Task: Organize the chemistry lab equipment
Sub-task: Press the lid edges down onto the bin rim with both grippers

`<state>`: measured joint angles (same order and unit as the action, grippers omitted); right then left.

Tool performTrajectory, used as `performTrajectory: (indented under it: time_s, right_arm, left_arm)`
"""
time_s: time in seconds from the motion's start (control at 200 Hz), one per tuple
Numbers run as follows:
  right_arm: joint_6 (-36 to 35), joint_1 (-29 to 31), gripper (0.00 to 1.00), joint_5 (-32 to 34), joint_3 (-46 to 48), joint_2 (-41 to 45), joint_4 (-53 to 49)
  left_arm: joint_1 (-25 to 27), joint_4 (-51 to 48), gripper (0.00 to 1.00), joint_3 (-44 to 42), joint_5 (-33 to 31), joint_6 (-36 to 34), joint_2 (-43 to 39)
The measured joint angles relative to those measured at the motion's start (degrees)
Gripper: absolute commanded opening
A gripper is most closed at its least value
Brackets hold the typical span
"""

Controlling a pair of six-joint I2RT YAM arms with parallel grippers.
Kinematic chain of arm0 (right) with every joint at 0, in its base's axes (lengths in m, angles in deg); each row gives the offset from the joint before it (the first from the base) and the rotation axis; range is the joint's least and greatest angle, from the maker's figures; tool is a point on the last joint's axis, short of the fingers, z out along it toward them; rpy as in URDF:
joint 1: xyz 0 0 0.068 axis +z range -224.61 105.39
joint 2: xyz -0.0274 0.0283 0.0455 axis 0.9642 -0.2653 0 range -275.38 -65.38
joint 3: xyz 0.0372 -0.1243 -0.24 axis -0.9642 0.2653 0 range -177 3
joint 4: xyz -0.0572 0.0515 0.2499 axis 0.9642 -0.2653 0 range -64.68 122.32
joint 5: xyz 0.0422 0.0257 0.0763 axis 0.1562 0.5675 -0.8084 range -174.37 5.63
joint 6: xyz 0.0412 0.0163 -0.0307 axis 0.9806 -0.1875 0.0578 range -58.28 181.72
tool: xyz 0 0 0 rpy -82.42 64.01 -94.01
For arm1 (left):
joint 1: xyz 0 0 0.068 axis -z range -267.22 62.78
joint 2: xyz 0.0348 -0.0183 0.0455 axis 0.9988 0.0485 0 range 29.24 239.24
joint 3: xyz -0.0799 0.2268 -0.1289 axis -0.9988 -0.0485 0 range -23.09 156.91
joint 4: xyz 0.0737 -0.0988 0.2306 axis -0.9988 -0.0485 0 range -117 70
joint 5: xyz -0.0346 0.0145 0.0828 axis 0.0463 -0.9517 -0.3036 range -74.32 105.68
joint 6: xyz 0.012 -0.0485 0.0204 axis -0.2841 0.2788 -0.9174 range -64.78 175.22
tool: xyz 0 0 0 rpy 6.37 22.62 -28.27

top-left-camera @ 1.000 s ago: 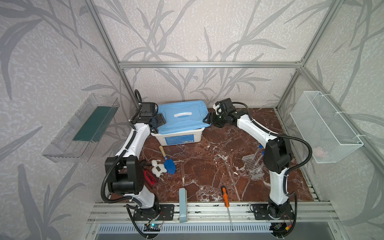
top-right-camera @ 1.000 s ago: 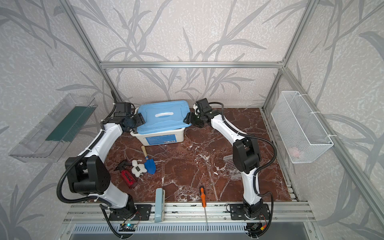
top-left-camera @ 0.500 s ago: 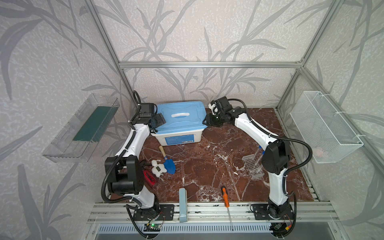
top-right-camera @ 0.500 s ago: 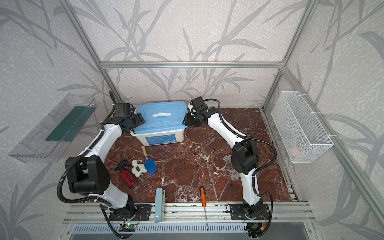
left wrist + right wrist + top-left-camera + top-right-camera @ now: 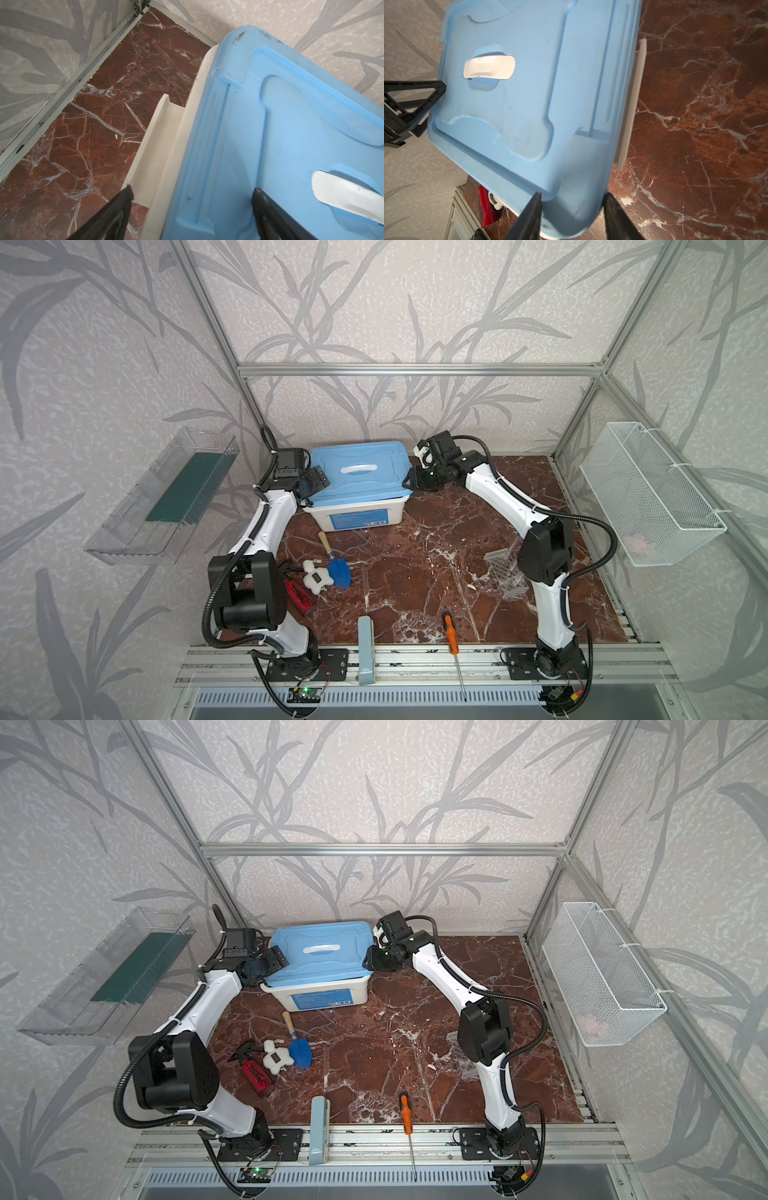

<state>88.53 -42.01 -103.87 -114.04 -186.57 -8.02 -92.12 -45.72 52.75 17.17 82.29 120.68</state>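
Red-brown marble tabletop (image 5: 415,556) lay inside an aluminium-framed enclosure with leaf-patterned walls. A clear shelf (image 5: 166,497) hung on one side wall and a wire basket (image 5: 648,497) on the opposite one.

Compared with one second earlier, we recorded two changes:

1. The blue lid (image 5: 359,472), previously offset toward the right arm, had shifted left but still sat slightly offset on the white box (image 5: 357,518) at the rear of the table.
2. The right gripper (image 5: 410,482) had advanced to the lid's corner, which lay between its fingers in the right wrist view. We could not tell whether they pressed on it.

The left gripper (image 5: 312,486) stood at the opposite end with its fingers spread wide, one over the lid and one over the box flange, holding nothing.

We judged the box nearly closed. The honeycomb tube rack (image 5: 500,572) lay on the marble beside the right arm's elbow, well apart from the box, so it was not yet stowed. We saw no beaker or dish.
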Motion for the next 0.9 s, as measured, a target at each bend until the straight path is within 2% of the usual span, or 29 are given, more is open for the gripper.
performTrajectory:
  time_s: [0.1, 0.235, 0.9]
  right_arm:
    - [-0.9, 0.5, 0.52, 0.2, -0.5, 0.0, -1.1]
    - [-1.7, 1.0, 0.52, 0.4, -2.5, -0.6, -3.3]
    - [-3.7, 2.3, 0.52, 1.6, -9.6, -4.4, -8.9]
  left_arm:
    - [-0.5, 0.3, 0.91, -0.3, 0.8, 0.2, -0.1]
    - [-0.9, 1.5, 0.82, -1.0, 2.4, 1.2, -0.2]
    - [-1.3, 2.1, 0.76, -5.2, 1.7, 2.8, -3.9]
